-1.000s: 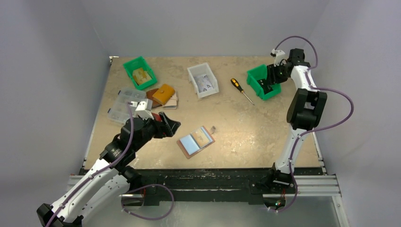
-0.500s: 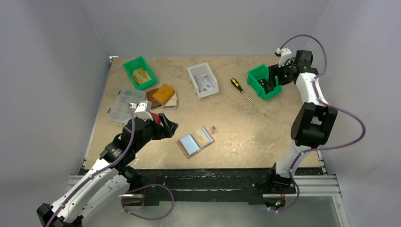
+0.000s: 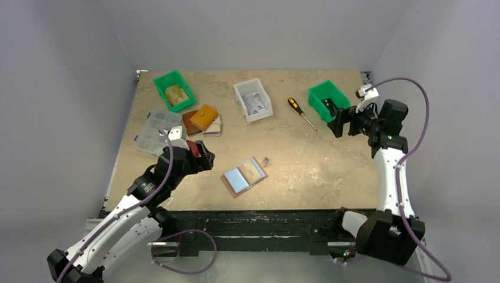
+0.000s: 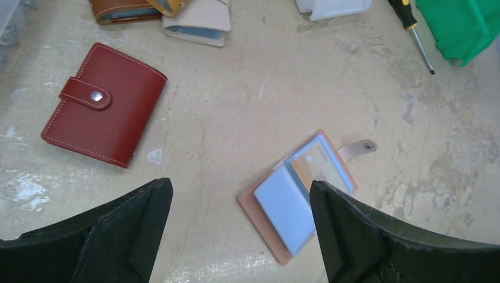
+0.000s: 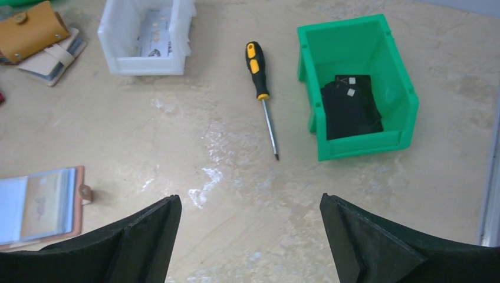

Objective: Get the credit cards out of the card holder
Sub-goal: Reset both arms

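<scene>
The card holder (image 3: 244,175) lies open on the counter (image 3: 306,171), cards (image 4: 286,203) inside. Left fingers (image 4: 127,227), at its nine o'clock, and right fingers (image 5: 141,236) are spread wide, empty.

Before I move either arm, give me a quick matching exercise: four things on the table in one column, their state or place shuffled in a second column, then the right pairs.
Things:
1. card holder
2. red pouch
3. screwdriver
4. right-side green bin

States or places:
A. snapped shut
B. lying open, sleeves facing up
C. holds black things
D. lying between the white bin and the right-side green bin

Pairs: 1-B, 2-A, 3-D, 4-C
</scene>
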